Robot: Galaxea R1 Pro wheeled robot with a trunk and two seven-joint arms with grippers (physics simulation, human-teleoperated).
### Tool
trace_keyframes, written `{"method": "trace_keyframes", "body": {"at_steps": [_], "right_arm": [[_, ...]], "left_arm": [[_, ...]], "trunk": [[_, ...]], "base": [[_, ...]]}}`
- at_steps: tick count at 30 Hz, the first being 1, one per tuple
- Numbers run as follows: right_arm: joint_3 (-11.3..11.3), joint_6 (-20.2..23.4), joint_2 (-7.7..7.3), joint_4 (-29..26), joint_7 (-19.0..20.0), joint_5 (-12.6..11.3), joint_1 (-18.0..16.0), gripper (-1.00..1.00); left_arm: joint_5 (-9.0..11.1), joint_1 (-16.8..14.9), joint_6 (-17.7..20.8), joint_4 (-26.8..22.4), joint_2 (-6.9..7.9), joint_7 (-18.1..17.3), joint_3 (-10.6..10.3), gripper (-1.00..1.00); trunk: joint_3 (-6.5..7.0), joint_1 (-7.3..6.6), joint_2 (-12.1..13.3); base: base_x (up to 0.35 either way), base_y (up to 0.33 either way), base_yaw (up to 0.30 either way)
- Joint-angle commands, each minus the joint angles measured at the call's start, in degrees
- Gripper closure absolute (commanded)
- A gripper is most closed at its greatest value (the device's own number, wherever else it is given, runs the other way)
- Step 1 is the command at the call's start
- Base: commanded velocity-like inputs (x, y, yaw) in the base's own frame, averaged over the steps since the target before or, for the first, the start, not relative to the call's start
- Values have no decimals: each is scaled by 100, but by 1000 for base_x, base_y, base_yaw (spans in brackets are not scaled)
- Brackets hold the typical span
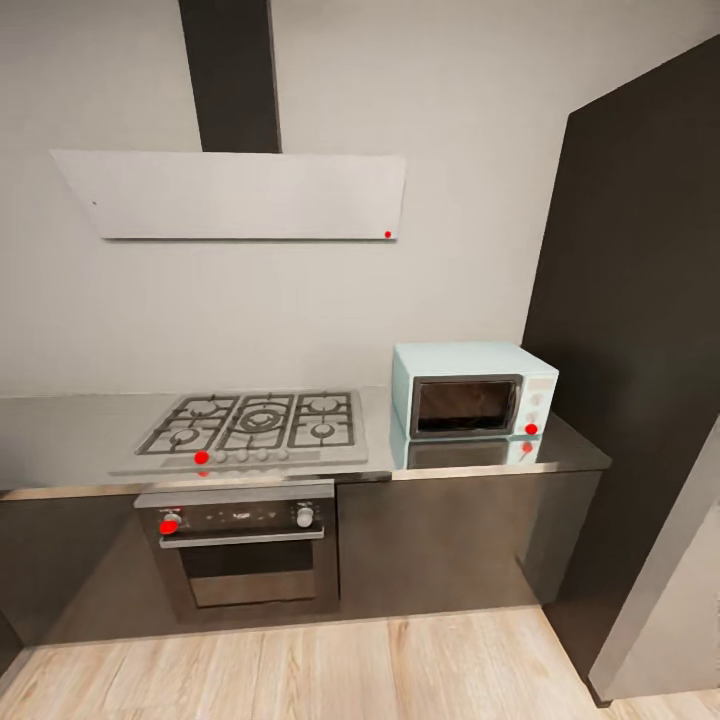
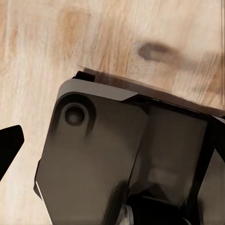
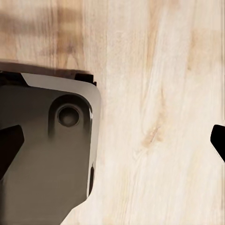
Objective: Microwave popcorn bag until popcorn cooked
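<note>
A: Where's the popcorn sack? I see none on the long grey glossy countertop (image 1: 70,425), so keep scanning before rolling closer.

B: Agreed. Left to right: steel gas hob (image 1: 255,422), built-in oven (image 1: 245,555) below, then the closed mint-blue microwave (image 1: 473,390) beside a tall dark cabinet (image 1: 640,330).

A: Tools?

B: The right tool (image 3: 112,140) hangs spread over the wooden floor (image 3: 154,70); the left does too.

glossy steel countertop (image 1: 575,452), wood-grain floor (image 1: 300,670)

Gas hob (image 1: 252,424) above built-in oven (image 1: 243,550) (red-marked knobs), white hood (image 1: 235,195) overhead, pale wood floor (image 1: 300,670).
</note>
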Motion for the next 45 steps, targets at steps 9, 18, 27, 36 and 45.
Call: {"method": "trace_keyframes", "body": {"at_steps": [9,18,27,36,45], "right_arm": [[42,-25,0,17,20,4,-9,-100],[35,-24,7,17,29,14,-9,-100],[43,-17,0,17,29,20,-9,-100],[35,-25,3,17,28,26,-9,-100],[33,-43,0,17,20,8,-9,-100]], "left_arm": [[23,-6,-21,4,4,15,6,-100],[25,-5,-21,4,4,15,6,-100],[25,-3,-21,4,4,15,6,-100],[25,-4,-21,4,4,15,6,-100],[25,-4,-21,4,4,15,6,-100]], "trunk": [[-11,2,-10],[-11,2,-10],[-11,2,-10],[-11,2,-10],[-11,2,-10]], "base": [[33,-281,0],[82,-268,0],[35,-72,153],[0,0,59],[0,0,25]]}}
